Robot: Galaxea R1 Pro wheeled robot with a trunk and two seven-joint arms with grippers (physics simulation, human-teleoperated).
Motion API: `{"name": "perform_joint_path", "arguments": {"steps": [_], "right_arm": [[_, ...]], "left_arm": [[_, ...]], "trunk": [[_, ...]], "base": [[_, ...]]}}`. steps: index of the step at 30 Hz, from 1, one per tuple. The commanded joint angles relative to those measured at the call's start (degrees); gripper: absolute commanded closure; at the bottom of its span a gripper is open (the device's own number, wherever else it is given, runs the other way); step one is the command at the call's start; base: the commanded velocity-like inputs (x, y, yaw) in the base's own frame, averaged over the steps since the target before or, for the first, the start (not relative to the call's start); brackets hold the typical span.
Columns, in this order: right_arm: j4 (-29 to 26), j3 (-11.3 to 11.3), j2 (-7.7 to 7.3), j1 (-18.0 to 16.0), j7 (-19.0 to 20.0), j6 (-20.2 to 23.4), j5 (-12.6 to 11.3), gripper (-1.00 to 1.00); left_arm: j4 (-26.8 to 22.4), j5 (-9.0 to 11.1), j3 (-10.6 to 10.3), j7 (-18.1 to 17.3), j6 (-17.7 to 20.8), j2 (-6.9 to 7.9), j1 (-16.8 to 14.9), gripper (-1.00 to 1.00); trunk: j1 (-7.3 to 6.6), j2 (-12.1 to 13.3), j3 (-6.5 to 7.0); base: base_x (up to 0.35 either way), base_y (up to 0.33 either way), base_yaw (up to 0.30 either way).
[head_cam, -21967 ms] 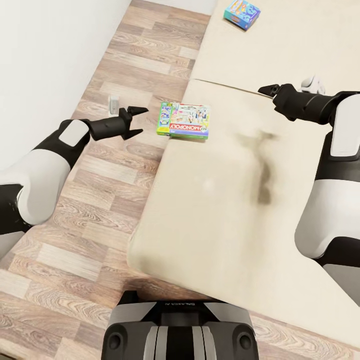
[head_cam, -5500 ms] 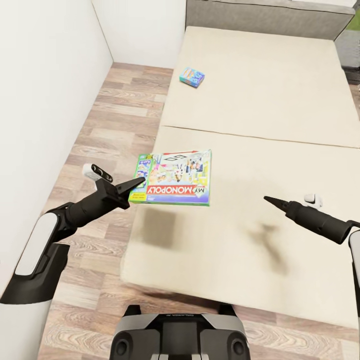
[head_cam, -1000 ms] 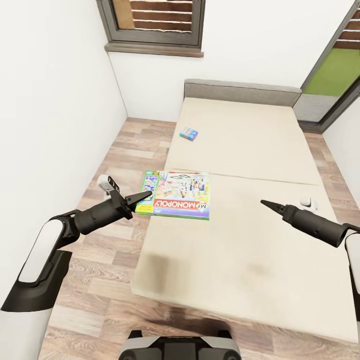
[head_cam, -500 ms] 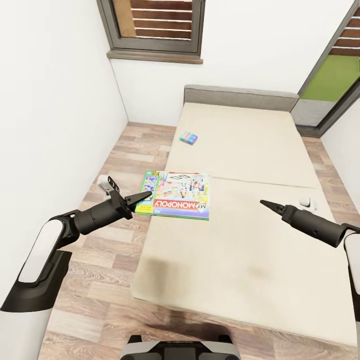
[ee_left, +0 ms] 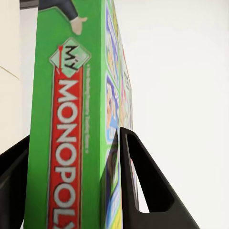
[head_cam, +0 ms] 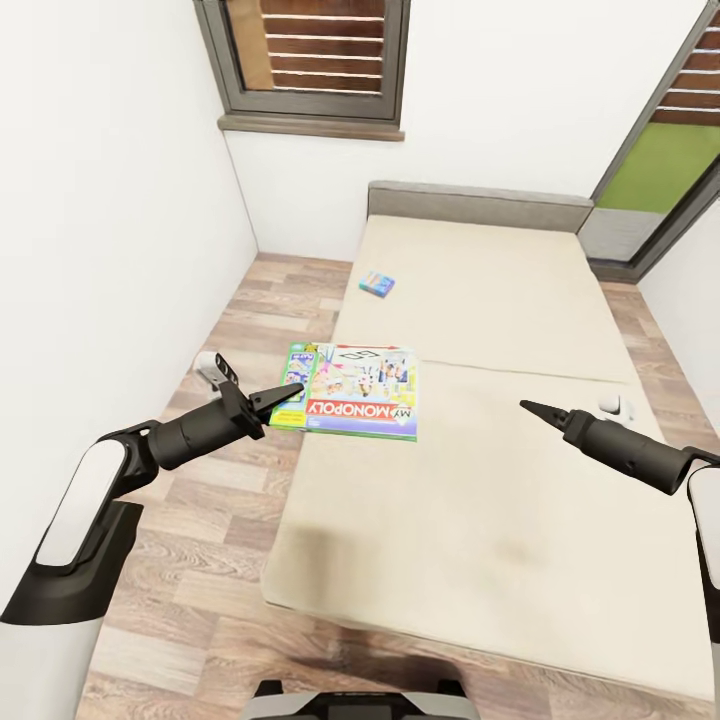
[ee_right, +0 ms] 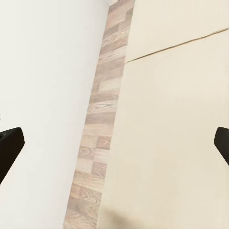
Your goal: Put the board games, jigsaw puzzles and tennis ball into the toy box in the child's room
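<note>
Carrying the MY MONOPOLY board game [head_cam: 360,391] to the toy box is the step in hand, judging by the grip: left tool [head_cam: 290,394] is clamped on the box's short green edge, one finger [ee_left: 143,191] on the printed face, the other on the back, jaws only as wide as the box is thick. Box sticks out flat from the tool, above the near corner of the bed [head_cam: 480,470] and the wood floor [head_cam: 190,540]. Edge grip on a wide flat box means lots of leverage, so I'd keep it level, turn the base slowly and avoid wrist jerks or it may pivot out. Right tool [head_cam: 527,406] hangs over the mattress, empty; wrist view shows its fingers spread wide. Small light-blue board game [head_cam: 377,283] sits on the far mattress section, near its left edge.
</note>
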Motion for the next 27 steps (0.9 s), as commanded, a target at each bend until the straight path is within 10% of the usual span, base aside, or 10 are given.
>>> {"name": "perform_joint_path", "arguments": {"steps": [1,27], "right_arm": [[0.00,-0.08,0.01,-0.05,0.59,0.24,0.54,-1.00],[0.02,-0.09,0.03,-0.05,0.61,0.24,0.54,-1.00]], "left_arm": [[0.02,-0.52,-0.01,-0.62,0.06,0.08,-0.02,1.00],[0.11,-0.59,0.23,-0.16,0.01,0.08,0.09,1.00]], "trunk": [[0.03,-0.09,0.02],[0.03,-0.09,2.44]], "base": [[0.000,0.000,0.000],[0.000,0.000,0.000]]}}
